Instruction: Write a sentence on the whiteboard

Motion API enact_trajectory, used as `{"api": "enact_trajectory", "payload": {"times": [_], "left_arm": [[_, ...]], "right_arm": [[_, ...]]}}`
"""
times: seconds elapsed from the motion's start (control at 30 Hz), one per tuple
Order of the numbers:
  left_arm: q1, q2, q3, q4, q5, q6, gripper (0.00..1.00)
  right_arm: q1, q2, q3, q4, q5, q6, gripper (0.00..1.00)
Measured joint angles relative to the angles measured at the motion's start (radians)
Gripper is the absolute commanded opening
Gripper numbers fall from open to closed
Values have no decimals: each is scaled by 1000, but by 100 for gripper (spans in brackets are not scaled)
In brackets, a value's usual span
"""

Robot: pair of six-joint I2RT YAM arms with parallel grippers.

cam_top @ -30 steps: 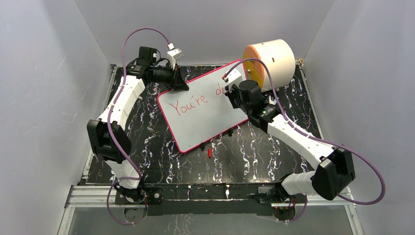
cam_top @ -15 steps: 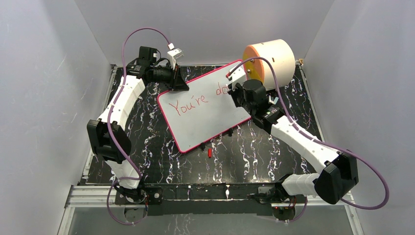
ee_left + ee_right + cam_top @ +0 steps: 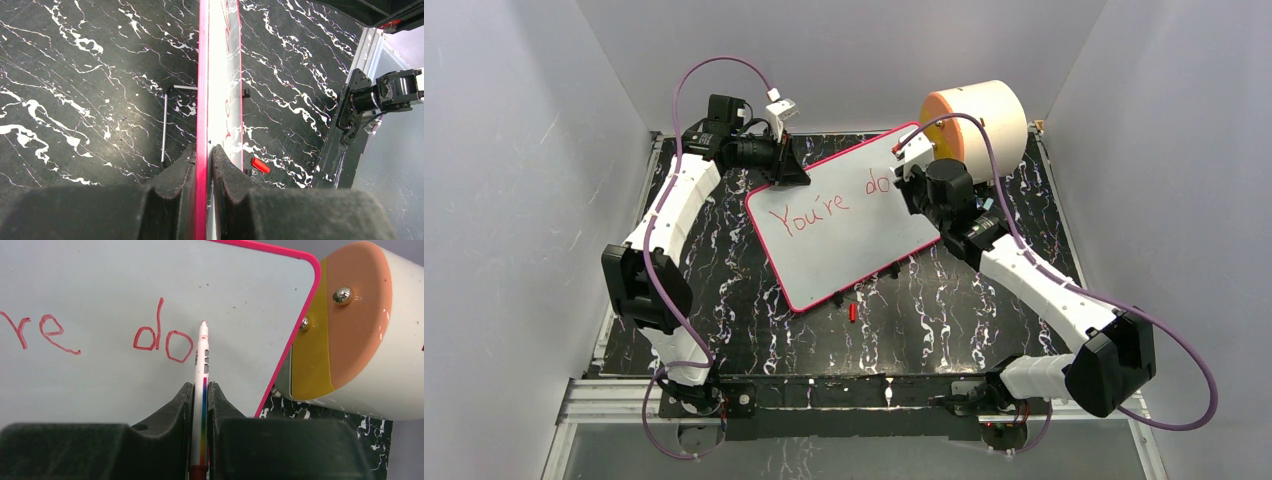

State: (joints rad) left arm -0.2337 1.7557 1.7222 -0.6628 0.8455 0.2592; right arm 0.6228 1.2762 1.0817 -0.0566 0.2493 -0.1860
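While the left tool (image 3: 204, 150) is clamping the whiteboard (image 3: 844, 245), the right tool (image 3: 200, 387) is gripping the marker (image 3: 202, 360); the sentence (image 3: 809, 213) is showing only "You're do", lacking its ending.

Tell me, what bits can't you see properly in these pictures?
- Right wrist view: the picture's left edge cuts off the start of the sentence; the right gripper hides the lower part of the marker.
- Left wrist view: the whiteboard is edge-on, so the sentence can't be read.
- Top view: the small red thing is too tiny to name.
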Motion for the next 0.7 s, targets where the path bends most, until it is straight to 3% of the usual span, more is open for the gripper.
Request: {"api": "enact_trajectory", "payload": {"times": [0.7], "left_arm": [[0,0,0,0,-3,2,0]], "right_arm": [[-17,45,0,14,-20,27,0]]}}
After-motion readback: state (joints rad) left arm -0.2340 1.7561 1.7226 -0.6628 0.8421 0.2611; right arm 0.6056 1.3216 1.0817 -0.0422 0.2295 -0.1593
